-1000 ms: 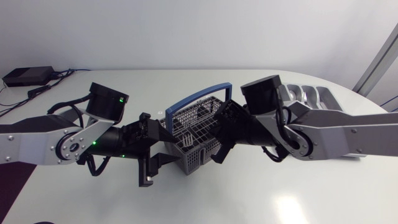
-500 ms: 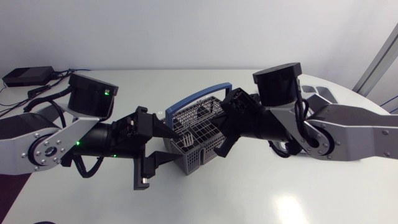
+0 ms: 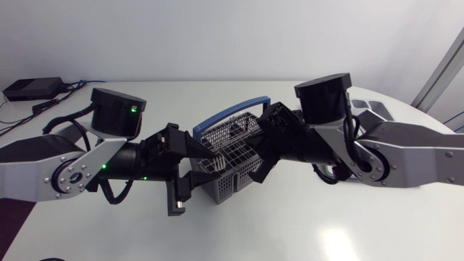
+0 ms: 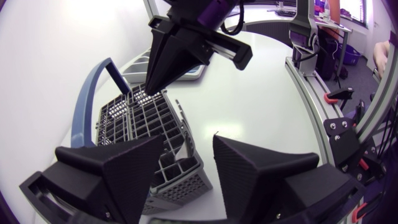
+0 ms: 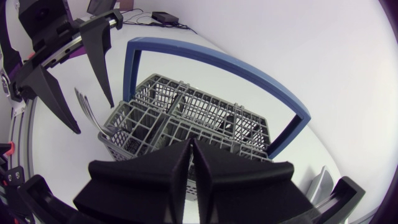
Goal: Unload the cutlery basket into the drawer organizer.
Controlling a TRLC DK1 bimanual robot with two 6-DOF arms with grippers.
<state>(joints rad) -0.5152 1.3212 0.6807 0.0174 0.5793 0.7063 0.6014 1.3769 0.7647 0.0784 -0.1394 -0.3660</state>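
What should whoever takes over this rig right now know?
Left gripper: open, holding nothing, fingers spread over the corner of the cutlery basket.
Right gripper: shut, nothing seen between the fingers, tips just above the basket's middle.
The basket stands upright, and a fork stands in an end compartment.
Drawer organizer: behind the right arm, mostly hidden, so its contents cannot be seen.
Done: nothing that shows.
Left: move the fork, and anything else in the basket, to the organizer.

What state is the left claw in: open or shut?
Open: the left claw has its two fingers wide apart near the basket.
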